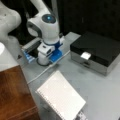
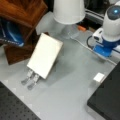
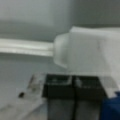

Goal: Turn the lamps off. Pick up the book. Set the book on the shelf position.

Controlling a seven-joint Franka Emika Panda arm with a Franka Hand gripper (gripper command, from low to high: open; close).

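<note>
The book (image 1: pixel 61 96) (image 2: pixel 45 58), a white spiral-bound notebook, leans tilted on a metal stand (image 2: pixel 30 80) in the middle of the grey table. A cream-white lamp shade (image 2: pixel 68 11) stands behind it at a front view's top. The dark reddish wooden shelf top (image 1: pixel 12 95) (image 2: pixel 22 10) lies beside the book. My gripper (image 3: pixel 73 86) is far from the book, low over the table at the arm's wrist (image 1: pixel 48 48) (image 2: pixel 103 41). In the wrist view its two dark fingers sit pressed together, just short of a white rounded object (image 3: pixel 82 50).
A black box with a silver base (image 1: pixel 96 51) (image 2: pixel 107 97) carries a small white tag (image 1: pixel 85 55) (image 2: pixel 99 77). A thin cable (image 1: pixel 42 72) runs across the table from the lamp. A dark perforated board (image 2: pixel 12 107) borders the table at a front view's bottom left.
</note>
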